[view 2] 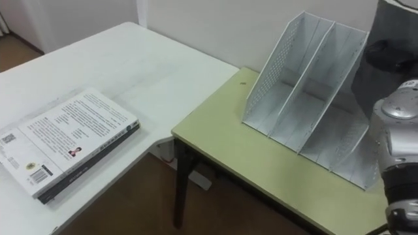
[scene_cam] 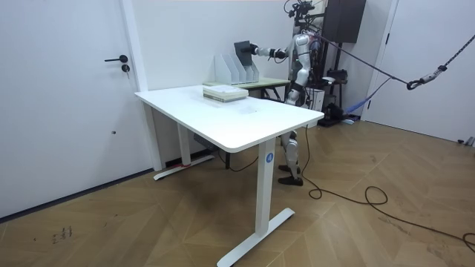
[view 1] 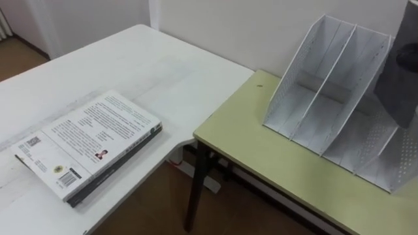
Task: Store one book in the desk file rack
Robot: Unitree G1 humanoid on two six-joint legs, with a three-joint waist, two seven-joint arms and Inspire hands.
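A white mesh file rack with several slots stands on a pale green desk against the wall. A dark book is held upright at the rack's right end, partly over the last slot. My right hand grips it, with the arm reaching in from the right. In the room view the dark book stands just above the rack. A stack of two books, the top one with a white cover, lies on the white table to my left. My left hand hangs low by my side.
The white table and the green desk meet at a corner with a gap showing wooden floor. A wall runs right behind the rack. In the room view I stand at the far side of the desk, with a door on the room view's left.
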